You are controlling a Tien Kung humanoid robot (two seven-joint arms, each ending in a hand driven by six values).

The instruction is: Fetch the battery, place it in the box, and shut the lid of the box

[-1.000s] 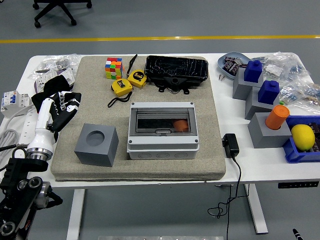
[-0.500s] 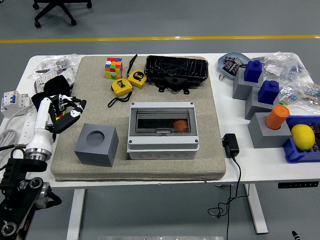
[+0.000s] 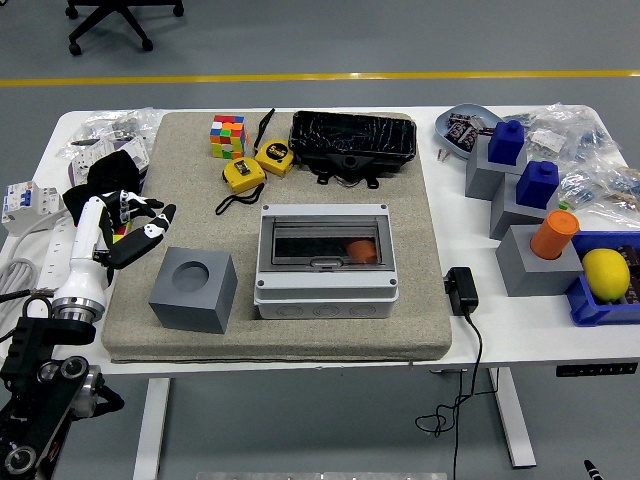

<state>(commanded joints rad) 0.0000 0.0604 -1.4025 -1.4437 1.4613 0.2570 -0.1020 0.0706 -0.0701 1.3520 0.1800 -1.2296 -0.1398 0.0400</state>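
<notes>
A white desk (image 3: 455, 335) carries a grey mat. At the mat's middle sits a grey box (image 3: 325, 262), its smoky see-through lid (image 3: 322, 240) down, with an orange battery (image 3: 361, 249) showing through it — already inside, it seems. The battery looks small, hard, smooth and light, a cylinder best pinched across its sides. The lid is stiff plastic, best pressed at its front lip. Near the desk's left edge hovers the left hand (image 3: 133, 223), fingers apart, holding nothing. The right hand is out of view.
</notes>
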